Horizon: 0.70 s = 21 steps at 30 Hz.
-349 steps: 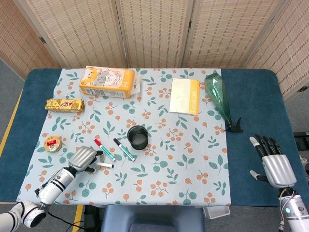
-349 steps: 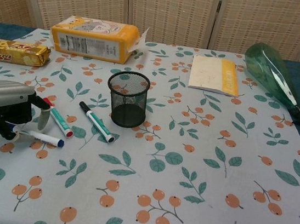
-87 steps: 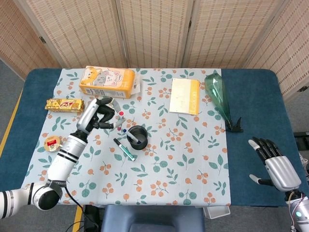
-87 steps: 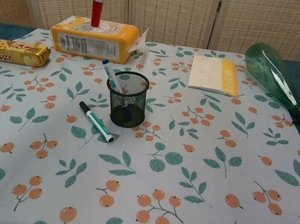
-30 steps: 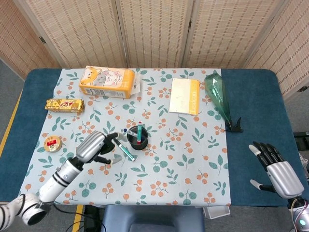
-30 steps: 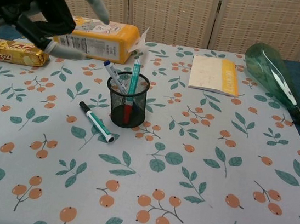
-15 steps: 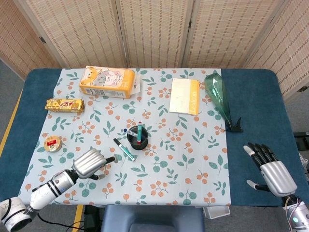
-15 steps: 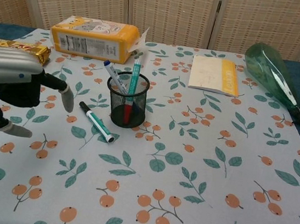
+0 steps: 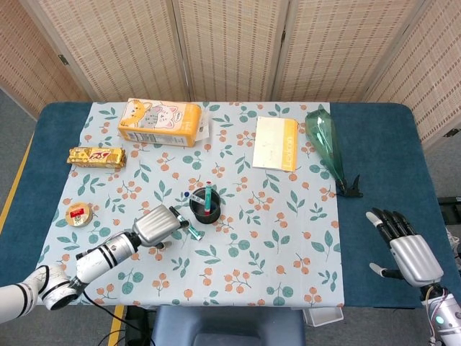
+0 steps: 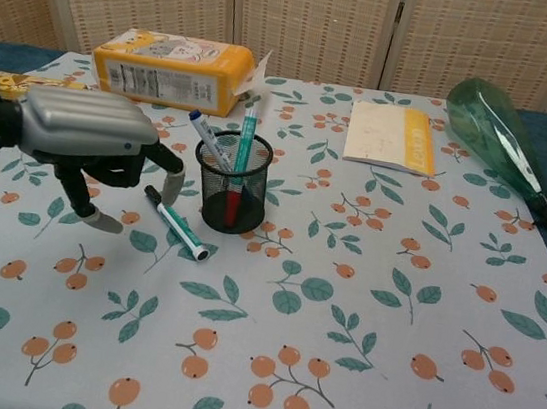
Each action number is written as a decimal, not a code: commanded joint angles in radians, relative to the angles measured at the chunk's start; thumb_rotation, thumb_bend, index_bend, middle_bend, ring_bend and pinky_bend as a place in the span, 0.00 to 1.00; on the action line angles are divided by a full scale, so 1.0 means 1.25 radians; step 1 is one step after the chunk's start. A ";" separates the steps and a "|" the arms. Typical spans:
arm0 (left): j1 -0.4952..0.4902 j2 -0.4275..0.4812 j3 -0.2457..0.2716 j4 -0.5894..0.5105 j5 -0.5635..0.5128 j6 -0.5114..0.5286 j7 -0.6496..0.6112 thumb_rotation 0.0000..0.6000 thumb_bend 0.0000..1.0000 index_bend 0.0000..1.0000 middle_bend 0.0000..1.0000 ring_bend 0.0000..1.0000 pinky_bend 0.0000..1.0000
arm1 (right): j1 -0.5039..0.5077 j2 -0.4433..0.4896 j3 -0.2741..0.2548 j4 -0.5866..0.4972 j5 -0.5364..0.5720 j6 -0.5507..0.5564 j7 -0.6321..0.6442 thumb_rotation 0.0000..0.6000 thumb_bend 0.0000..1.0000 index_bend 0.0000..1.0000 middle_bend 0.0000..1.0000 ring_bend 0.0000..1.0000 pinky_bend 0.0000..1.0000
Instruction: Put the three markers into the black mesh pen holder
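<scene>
With my left robot hand (image 10: 90, 145) hovering empty, fingers apart and curled downward, left of frame centre in the chest view, the last marker (image 10: 177, 223) lies on the surface just to its right, running from upper left to lower right. Beyond it stands the pen holder (image 10: 232, 181), two markers inside. My right robot hand (image 9: 403, 249) idles open, far off.

A woven folding screen (image 9: 230, 47) stands behind the blue desk (image 9: 382, 180) with its floral cloth (image 9: 252, 245), on grey floor (image 9: 14, 115).
</scene>
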<state>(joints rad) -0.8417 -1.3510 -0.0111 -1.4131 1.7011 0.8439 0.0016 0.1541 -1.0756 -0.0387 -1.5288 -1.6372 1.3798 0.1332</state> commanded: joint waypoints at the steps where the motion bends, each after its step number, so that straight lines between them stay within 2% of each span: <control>1: -0.019 -0.037 0.000 0.036 0.005 -0.001 -0.033 1.00 0.26 0.44 1.00 0.93 0.97 | 0.004 -0.001 0.003 0.001 0.007 -0.009 -0.001 1.00 0.13 0.00 0.00 0.00 0.00; 9: -0.044 -0.112 0.002 0.126 0.019 0.032 -0.100 1.00 0.26 0.46 1.00 0.94 0.97 | 0.006 0.001 0.006 0.001 0.018 -0.014 0.001 1.00 0.13 0.00 0.00 0.00 0.00; 21: -0.063 -0.188 0.022 0.226 0.017 0.040 -0.133 1.00 0.28 0.46 1.00 0.94 0.97 | 0.005 0.004 0.007 0.003 0.018 -0.007 0.010 1.00 0.13 0.00 0.00 0.00 0.00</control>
<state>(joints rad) -0.9175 -1.5779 0.0134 -1.1395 1.7239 0.8927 -0.1606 0.1599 -1.0703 -0.0296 -1.5256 -1.6144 1.3714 0.1454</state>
